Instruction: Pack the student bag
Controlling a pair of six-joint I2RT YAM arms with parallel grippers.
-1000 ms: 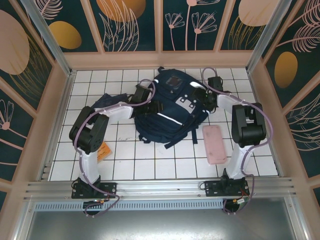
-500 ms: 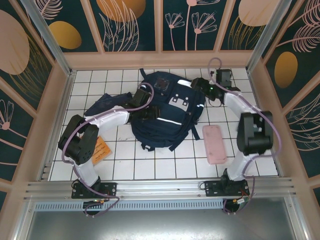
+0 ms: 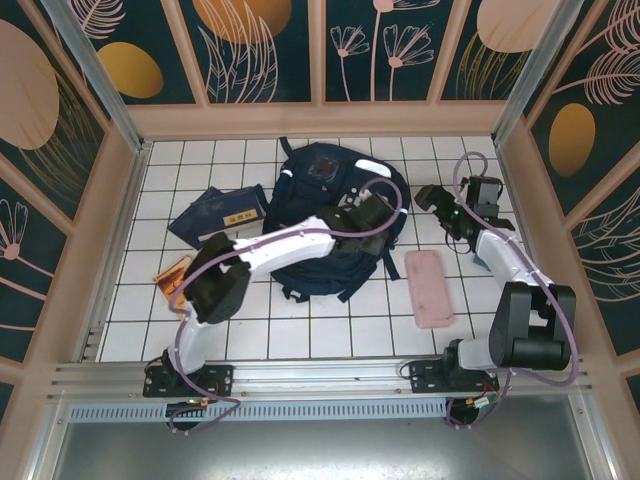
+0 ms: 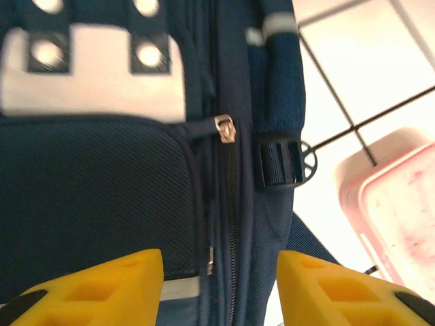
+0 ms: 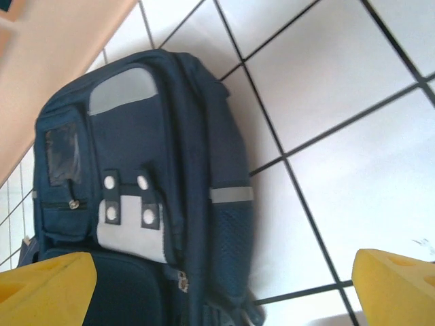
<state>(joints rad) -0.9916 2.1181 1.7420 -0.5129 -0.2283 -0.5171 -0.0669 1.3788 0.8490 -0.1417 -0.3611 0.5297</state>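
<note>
- Well, the student bag [image 3: 325,185] lies flat on the white-tiled worktop [image 3: 250,330], about midway between the left and right edges and up in the far half, with its top end towards the far edge
- Its front faces up, and through the left wrist view I can make out a light grey patch [image 4: 88,81] with round dots on it, a metal zipper pull [image 4: 224,128] and a black buckle [image 4: 282,163] on the side of the bag [image 4: 95,183]
- The left arm [image 3: 290,240] reaches across the bag from the near left corner, and the left end effector [image 3: 372,218] hangs over the bag's right half
- Seen from its own wrist, the left end effector [image 4: 217,285] has its two yellow fingers [image 4: 102,285] spread apart with nothing between them, and the zipper line runs through the gap below
- The right end effector [image 3: 432,197] sits over bare tiles between the bag and the right edge, apart from the bag
- Its yellow fingers [image 5: 41,282] show at the two bottom corners of the right wrist view, wide apart and holding nothing, with the bag [image 5: 136,170] ahead of them
- A flat pink case [image 3: 428,288] lies near the bag's near right corner, with tile showing between the two
- A small navy book [image 3: 220,212] lies just beside the bag's left side, and a small orange thing [image 3: 172,278] lies nearer the left edge, right by the left arm's elbow
</note>
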